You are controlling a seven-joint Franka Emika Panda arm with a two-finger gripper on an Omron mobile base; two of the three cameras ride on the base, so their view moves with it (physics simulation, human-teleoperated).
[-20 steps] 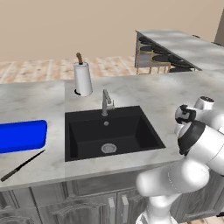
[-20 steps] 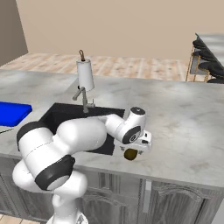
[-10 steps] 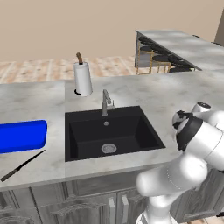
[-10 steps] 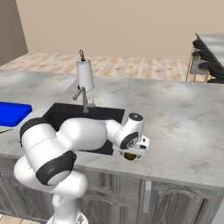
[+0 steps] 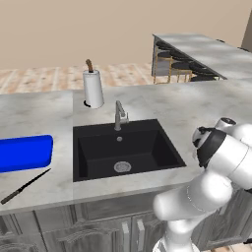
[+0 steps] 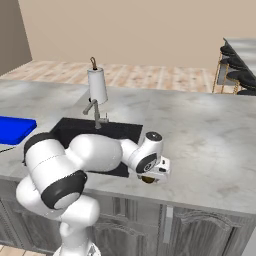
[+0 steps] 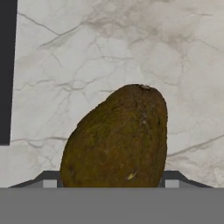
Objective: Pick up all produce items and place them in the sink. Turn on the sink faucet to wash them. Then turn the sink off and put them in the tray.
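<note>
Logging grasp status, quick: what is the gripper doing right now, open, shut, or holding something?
Gripper: down over the brown produce item on the counter, a finger tip at each side; whether it grips cannot be told.

Bare counter (image 7: 131,39) beyond produce item (image 7: 116,140)
</note>
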